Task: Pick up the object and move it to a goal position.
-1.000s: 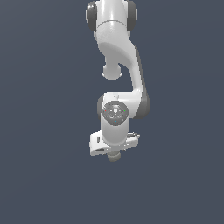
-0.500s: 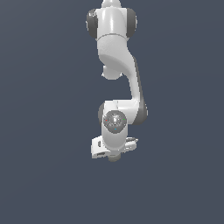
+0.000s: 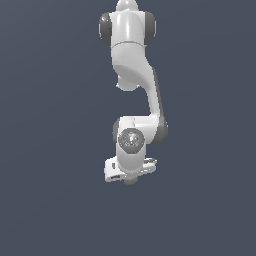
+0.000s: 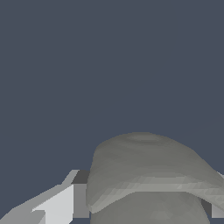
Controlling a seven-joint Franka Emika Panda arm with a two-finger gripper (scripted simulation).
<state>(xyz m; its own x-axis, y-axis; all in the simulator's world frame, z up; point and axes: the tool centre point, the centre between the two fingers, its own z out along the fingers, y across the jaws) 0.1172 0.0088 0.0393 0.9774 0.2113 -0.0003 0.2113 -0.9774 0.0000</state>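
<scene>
From where I stand the arm (image 3: 134,85) hangs folded over itself against a plain slate backdrop, its wrist turned down and the gripper (image 3: 130,179) at the very bottom of the chain; just under the hand a small grey-beige nub peeps out, which I take for the object (image 3: 131,181); it sits right at the fingertips, not off to either side in the exterior view. The wrist view settles the matter better; there the object (image 4: 148,175) fills the near field as a rounded, ridged lump, with one pale finger (image 4: 59,203) pressed up against its flank and a sliver of the other finger (image 4: 216,210) showing at the opposite edge; so the lump lies between the jaws, and I judge them to be clamped upon it rather than merely straddling it, though the actual contact faces are hidden behind the lump itself. Its long axis I cannot make out with any confidence; so close up it looks about as broad as it is deep. No marker for the goal shows in either view, nor any surface beneath; so which way the carry must run cannot be read from here. What the coming move hangs on, to my mind, is that the lump stays seated squarely between the fingers as the arm travels; such a stubby, rounded piece could roll out if the grip sits off its middle.
</scene>
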